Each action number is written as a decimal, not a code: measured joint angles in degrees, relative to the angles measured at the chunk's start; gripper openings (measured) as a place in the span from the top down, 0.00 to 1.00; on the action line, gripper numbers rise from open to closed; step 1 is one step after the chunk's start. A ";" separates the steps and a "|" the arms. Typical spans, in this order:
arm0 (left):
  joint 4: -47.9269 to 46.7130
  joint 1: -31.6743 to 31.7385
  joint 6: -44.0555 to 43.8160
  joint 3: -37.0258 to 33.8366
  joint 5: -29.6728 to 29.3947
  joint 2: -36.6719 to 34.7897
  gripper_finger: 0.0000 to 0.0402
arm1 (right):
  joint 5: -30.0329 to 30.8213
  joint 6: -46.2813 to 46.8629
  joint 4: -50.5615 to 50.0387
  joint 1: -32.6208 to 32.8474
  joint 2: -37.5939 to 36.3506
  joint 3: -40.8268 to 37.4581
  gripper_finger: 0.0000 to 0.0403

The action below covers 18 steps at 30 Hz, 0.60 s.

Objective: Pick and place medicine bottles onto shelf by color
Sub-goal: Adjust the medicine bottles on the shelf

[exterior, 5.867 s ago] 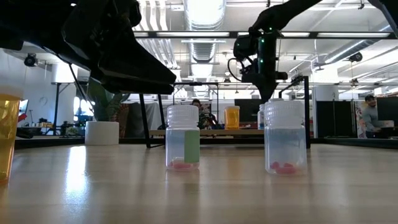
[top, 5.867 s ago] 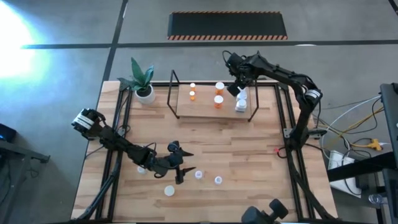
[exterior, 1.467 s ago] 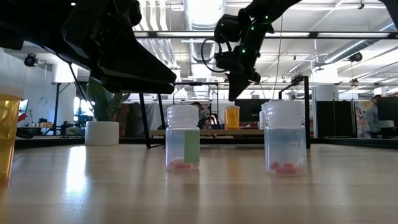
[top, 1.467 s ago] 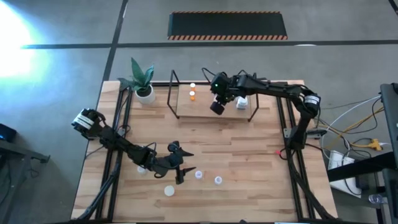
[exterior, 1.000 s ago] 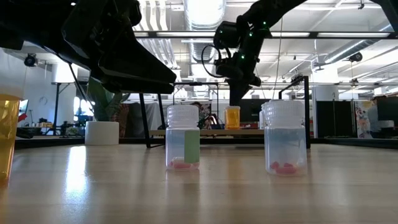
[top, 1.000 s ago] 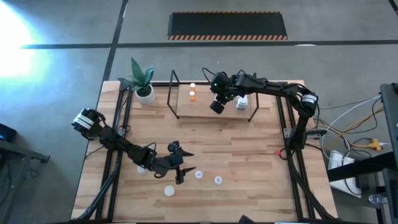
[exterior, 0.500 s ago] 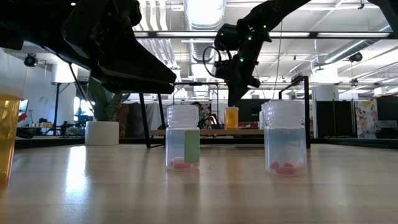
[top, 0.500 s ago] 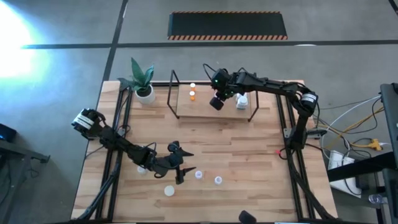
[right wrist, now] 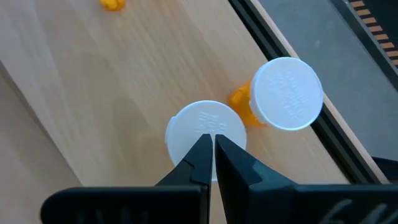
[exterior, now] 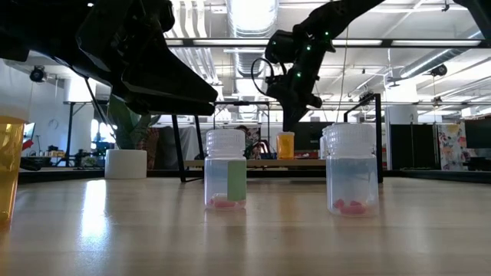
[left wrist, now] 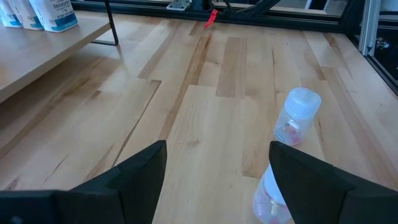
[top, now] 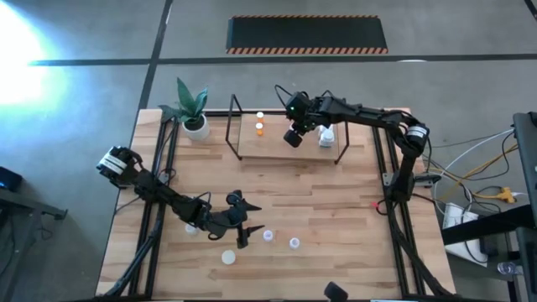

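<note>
The pale wood shelf (top: 270,148) with black wire rails stands at the table's far side. It carries two small orange bottles (top: 259,127) and white bottles (top: 325,137). My right gripper (right wrist: 212,144) is shut and points down over a white cap (right wrist: 194,124), next to an orange bottle with a white cap (right wrist: 286,93). My left gripper (left wrist: 217,155) is open and empty near the front edge. Two clear bottles (left wrist: 292,121) (left wrist: 270,199) stand just beyond it, and also show in the low view (exterior: 225,170) (exterior: 351,169). My right gripper's shut fingertips stand over the top of the white cap (right wrist: 186,134), coming from above and pointing down. I cannot tell whether they touch it.
A white pot with a green plant (top: 196,126) stands at the far left corner. A white-capped bottle (top: 228,257) stands near the front edge and an orange bottle (exterior: 9,165) shows at the low view's left. Black frame rails (top: 379,159) run along both table sides.
My right gripper has gone a little toward the table's left side over the shelf, staying shut.
</note>
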 joint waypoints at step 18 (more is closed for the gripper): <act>0.00 0.00 -0.06 0.02 0.00 0.00 0.33 | 4.17 0.37 0.01 -2.02 0.00 -0.39 0.97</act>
